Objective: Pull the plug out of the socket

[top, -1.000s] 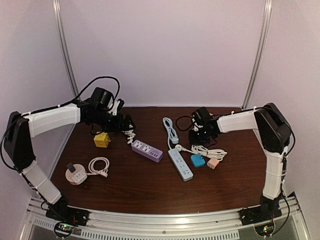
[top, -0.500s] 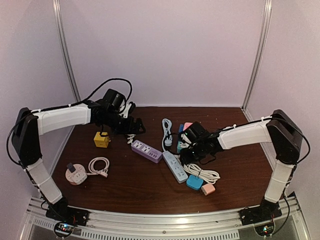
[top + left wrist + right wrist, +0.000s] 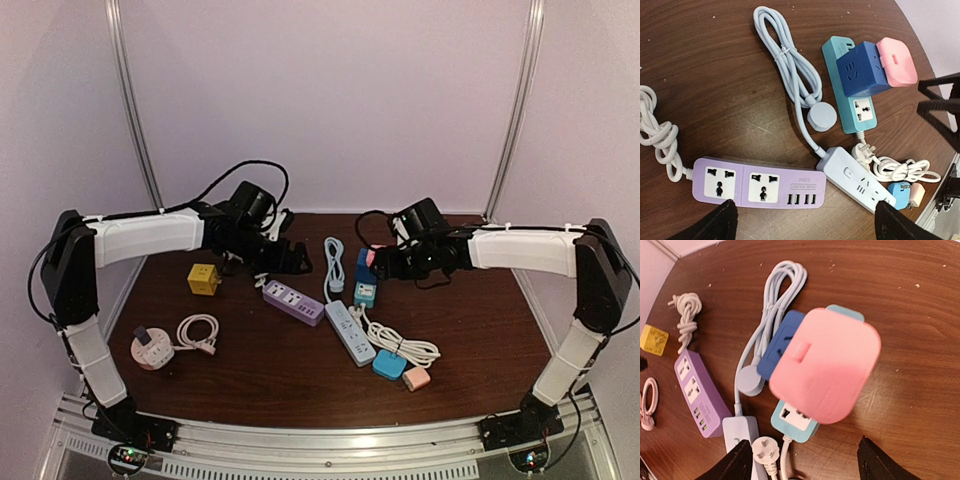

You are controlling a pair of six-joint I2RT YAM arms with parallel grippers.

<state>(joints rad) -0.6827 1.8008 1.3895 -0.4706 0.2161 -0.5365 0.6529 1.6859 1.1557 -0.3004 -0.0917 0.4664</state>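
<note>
Pink plug one; blue cube one; teal strip one.

On a dark brown, wood-grained table: a pink square plastic plug, a navy-blue cube adapter, a teal power strip with a white socket face, a lilac power strip, a pale-blue power strip and a yellow cube socket.

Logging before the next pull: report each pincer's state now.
Left pincer: open, holding nothing.
Right pincer: open, holding nothing; pink adapter sits just ahead of it.
</note>
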